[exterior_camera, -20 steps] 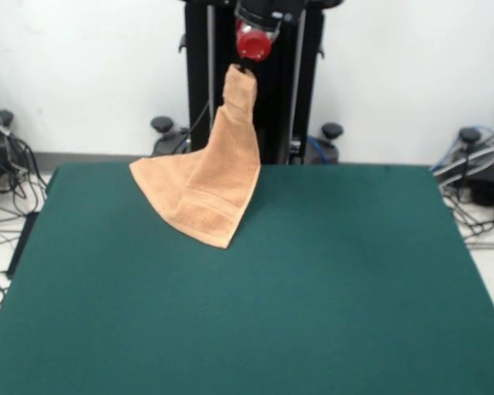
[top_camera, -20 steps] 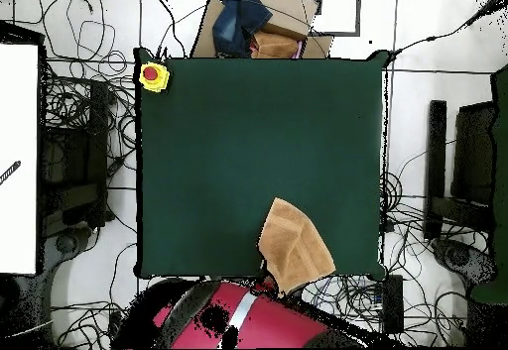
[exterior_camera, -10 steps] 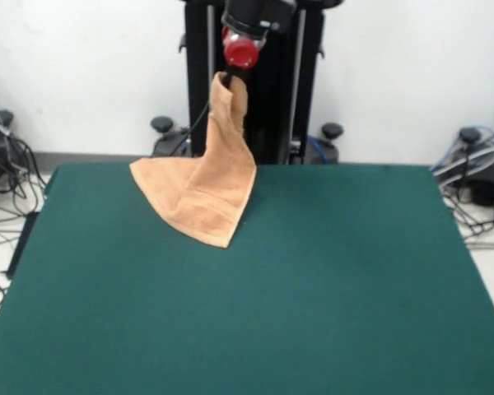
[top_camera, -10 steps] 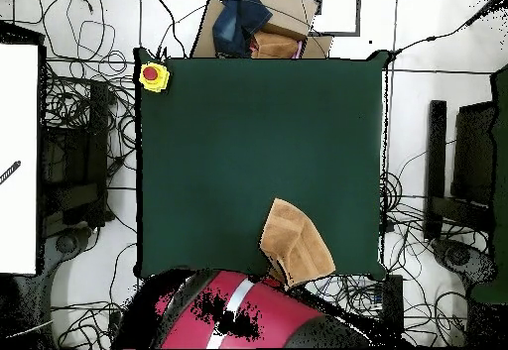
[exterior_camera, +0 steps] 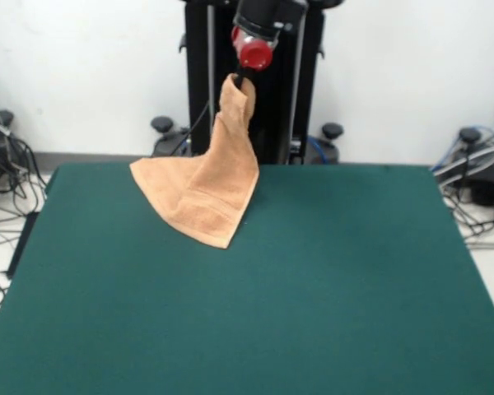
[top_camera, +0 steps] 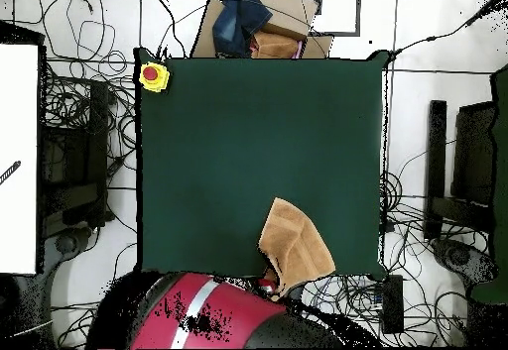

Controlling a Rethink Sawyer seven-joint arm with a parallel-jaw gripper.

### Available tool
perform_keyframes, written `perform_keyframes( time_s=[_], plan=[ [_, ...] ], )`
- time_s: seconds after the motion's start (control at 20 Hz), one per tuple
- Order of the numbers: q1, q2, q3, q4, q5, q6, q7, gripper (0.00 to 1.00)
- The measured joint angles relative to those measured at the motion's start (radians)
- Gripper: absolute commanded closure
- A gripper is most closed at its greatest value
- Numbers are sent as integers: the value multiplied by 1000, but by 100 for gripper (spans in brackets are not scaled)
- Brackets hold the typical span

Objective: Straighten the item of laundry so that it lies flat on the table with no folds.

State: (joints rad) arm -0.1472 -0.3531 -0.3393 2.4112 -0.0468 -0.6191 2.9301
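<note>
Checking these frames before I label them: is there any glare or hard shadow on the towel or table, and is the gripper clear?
Front view: even light, no glare on the table; only a faint shadow along the lower edge of the towel; the gripper is slightly soft, pinching the towel's top. Overhead view: flat light, the towel is clear, and the red arm hides the gripper.

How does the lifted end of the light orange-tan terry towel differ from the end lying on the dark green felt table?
The lifted end of the light orange-tan terry towel is bunched into a narrow rope, while the lower end fans out wide. The lifted end hangs in the air from the red and black pincer; the lower end rests on the dark green felt table. The lower end shows a woven band stripe; the lifted end shows none. Both share the same colour and terry texture.
</note>
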Motion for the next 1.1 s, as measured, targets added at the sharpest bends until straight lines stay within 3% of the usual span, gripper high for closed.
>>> perform_keyframes(
  time_s=[0.75,0.8,1.1],
  plan=[
    [26,-22,-154,-13,-76,0,0,100],
    [30,-20,-165,-16,-79,0,0,0],
    [59,-12,-207,-45,-100,0,0,0]
  ],
)
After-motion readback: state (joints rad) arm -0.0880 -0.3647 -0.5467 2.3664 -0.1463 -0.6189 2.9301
